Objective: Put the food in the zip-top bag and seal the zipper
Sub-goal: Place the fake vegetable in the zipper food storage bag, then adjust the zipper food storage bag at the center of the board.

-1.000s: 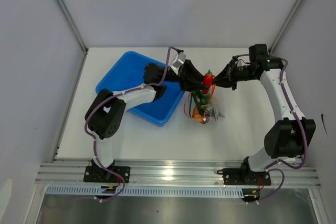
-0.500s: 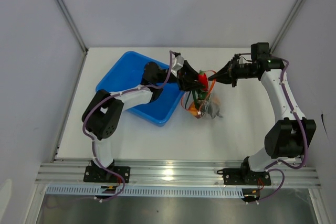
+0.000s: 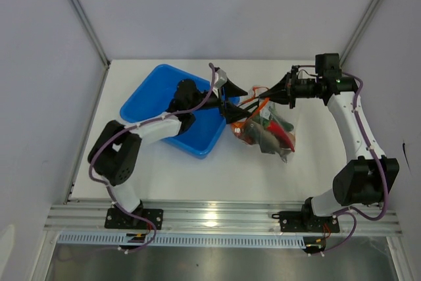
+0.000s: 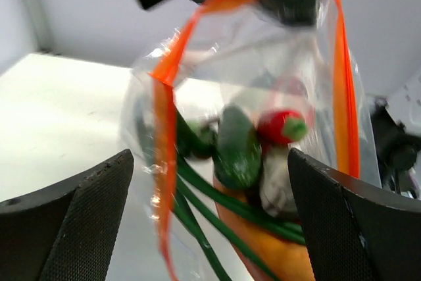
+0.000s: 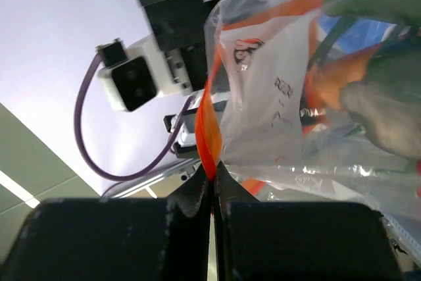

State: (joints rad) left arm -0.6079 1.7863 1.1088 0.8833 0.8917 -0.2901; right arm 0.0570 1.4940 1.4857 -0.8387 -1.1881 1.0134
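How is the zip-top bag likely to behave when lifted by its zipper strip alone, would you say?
Probably floppy: the zip-top bag crumples and sags from the right gripper. The food bunches low, so it may swing. The thin zipper might slip.

a white table (image 3: 164, 176) fills the middle of the top view, boxed by plain pale grey walls (image 3: 217, 11) at left, back and right, with slim metal posts (image 3: 80, 14) slanting in from the upper corners and an aluminium rail (image 3: 217, 215) across the bottom.
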